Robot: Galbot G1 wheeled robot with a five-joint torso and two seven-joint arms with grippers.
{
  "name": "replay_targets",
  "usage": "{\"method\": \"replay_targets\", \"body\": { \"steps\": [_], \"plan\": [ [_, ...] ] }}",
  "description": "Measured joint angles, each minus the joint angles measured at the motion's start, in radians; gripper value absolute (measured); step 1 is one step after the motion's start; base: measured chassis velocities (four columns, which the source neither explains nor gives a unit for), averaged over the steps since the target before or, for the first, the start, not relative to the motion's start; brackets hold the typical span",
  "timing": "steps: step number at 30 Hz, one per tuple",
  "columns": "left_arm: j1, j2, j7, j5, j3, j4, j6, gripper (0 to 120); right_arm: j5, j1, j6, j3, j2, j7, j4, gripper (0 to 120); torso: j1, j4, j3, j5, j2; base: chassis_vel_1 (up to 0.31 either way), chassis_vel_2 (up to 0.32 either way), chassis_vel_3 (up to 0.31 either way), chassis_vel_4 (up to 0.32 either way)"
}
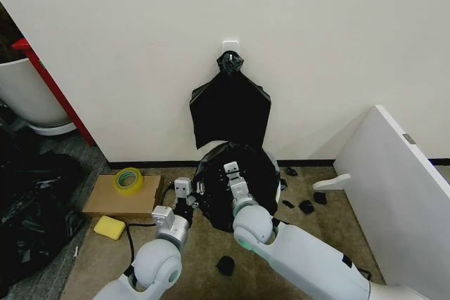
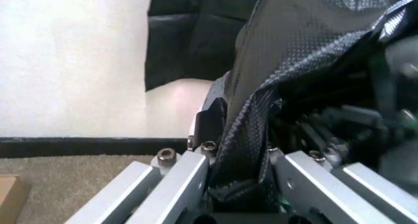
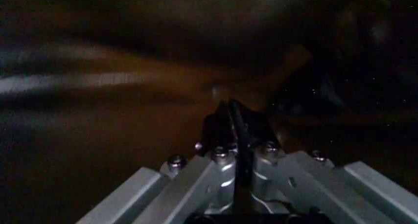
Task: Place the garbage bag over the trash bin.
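The garbage bag [image 1: 261,173] is a glossy black mound on the carpet at the foot of the wall, and the white trash bin shows at its edges. My left gripper [image 1: 184,187] is at the bag's left edge. In the left wrist view it [image 2: 236,136] is shut on a fold of the textured black film [image 2: 294,53]. My right gripper [image 1: 233,172] reaches inside the open bag. The right wrist view is dark, and there the gripper [image 3: 232,119] is pressed shut with nothing to be seen between its fingers.
A flat black bag bundle [image 1: 230,112] hangs from a wall hook [image 1: 230,48] just behind. To the left lie a cardboard box [image 1: 112,200] with a tape roll [image 1: 129,180], a yellow sponge [image 1: 109,227], black sheeting [image 1: 31,209] and a white tub [image 1: 24,93]. A white board [image 1: 401,187] leans at right.
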Motion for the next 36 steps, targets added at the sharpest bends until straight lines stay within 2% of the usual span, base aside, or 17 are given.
{"method": "replay_targets", "body": {
  "steps": [2,4,5,7,8,11,13,15,16,18,19,24,25,27,29,33,36],
  "plan": [
    [-0.008,-0.005,-0.003,-0.024,-0.012,0.005,0.001,0,-0.021,-0.016,0.037,-0.002,-0.017,-0.022,0.025,0,0.0,0.0001,0.0,0.0,0.0,0.0,0.0,0.0,0.0],
    [-0.016,-0.008,-0.009,-0.058,-0.022,0.018,0.006,0,-0.074,-0.054,0.145,-0.008,-0.055,-0.091,0.063,0,0.0,-0.0003,0.0,0.0,0.0,0.0,0.0,0.0,0.0],
    [-0.016,-0.008,-0.009,-0.058,-0.022,0.018,0.006,0,-0.074,-0.054,0.145,-0.008,-0.055,-0.091,0.063,0,0.0,-0.0003,0.0,0.0,0.0,0.0,0.0,0.0,0.0],
    [-0.021,-0.01,-0.01,-0.067,-0.023,0.034,0.007,0,-0.133,-0.09,0.252,-0.012,-0.091,-0.159,0.098,1,0.0,-0.0001,0.0,0.0003,0.0,0.0,0.0,0.0,0.0],
    [-0.023,-0.011,-0.009,-0.067,-0.023,0.044,0.007,0,-0.168,-0.114,0.309,-0.013,-0.114,-0.196,0.119,7,0.0,-0.0003,0.0,0.0,0.0,0.0,0.0,0.0,0.0],
    [-0.032,-0.019,-0.009,-0.068,-0.023,0.064,0.007,0,-0.221,-0.169,0.395,-0.004,-0.152,-0.253,0.176,16,0.0,-0.0002,0.0,0.0002,0.0,0.0,0.0,0.0,0.0],
    [-0.036,-0.022,-0.009,-0.069,-0.023,0.069,0.008,0,-0.233,-0.188,0.411,0.006,-0.162,-0.268,0.196,21,0.0,-0.0002,0.0,0.0001,0.0,0.0,0.0,0.0,0.0],
    [-0.052,-0.033,-0.015,-0.102,-0.037,0.09,0.022,0,-0.316,-0.281,0.436,0.093,-0.209,-0.305,0.276,36,0.0,-0.0002,0.0,0.0001,0.0,0.0,0.0,0.0,0.0],
    [-0.054,-0.034,-0.018,-0.114,-0.041,0.091,0.027,0,-0.334,-0.298,0.43,0.115,-0.218,-0.306,0.287,38,0.0,-0.0002,0.0,0.0001,0.0,0.0,0.0,0.0,0.0],
    [-0.056,-0.036,-0.032,-0.16,-0.049,0.091,0.05,0,-0.417,-0.363,0.397,0.212,-0.247,-0.286,0.314,49,0.0,-0.0004,0.0,0.0001,0.0,0.0,0.0,0.0,0.0],
    [-0.056,-0.036,-0.032,-0.16,-0.049,0.091,0.05,0,-0.417,-0.363,0.397,0.212,-0.247,-0.286,0.314,49,0.0,-0.0004,0.0,0.0001,0.0,0.0,0.0,0.0,0.0],
    [-0.04,-0.044,-0.062,-0.241,-0.063,0.066,0.092,0,-0.461,-0.473,0.409,0.359,-0.269,-0.266,0.351,69,0.0,-0.0001,0.0,0.0002,0.0,0.0,0.0,0.0,0.0],
    [-0.04,-0.044,-0.062,-0.241,-0.063,0.066,0.092,0,-0.461,-0.473,0.409,0.359,-0.269,-0.266,0.351,69,0.0,-0.0001,0.0,0.0002,0.0,0.0,0.0,0.0,0.0],
    [-0.037,-0.054,-0.082,-0.284,-0.068,0.048,0.117,0,-0.477,-0.514,0.419,0.392,-0.265,-0.249,0.365,78,0.0,-0.0002,0.0,0.0001,0.0,0.0,0.0,0.0,0.0],
    [-0.035,-0.071,-0.118,-0.34,-0.077,0.031,0.156,0,-0.486,-0.562,0.452,0.423,-0.256,-0.236,0.373,88,0.0,-0.0002,0.0,0.0002,0.0,0.0,0.0,0.0,0.0],
    [-0.037,-0.089,-0.182,-0.431,-0.094,0.022,0.206,0,-0.469,-0.614,0.521,0.449,-0.248,-0.25,0.373,97,0.0,-0.0003,0.0,0.0001,0.0,0.0,0.0,0.0,0.0],
    [-0.037,-0.103,-0.246,-0.555,-0.171,0.022,0.252,0,-0.406,-0.666,0.67,0.48,-0.245,-0.349,0.349,100,0.0,-0.0004,0.0,0.0002,0.0,0.0,0.0,0.0,0.0]
  ]
}}
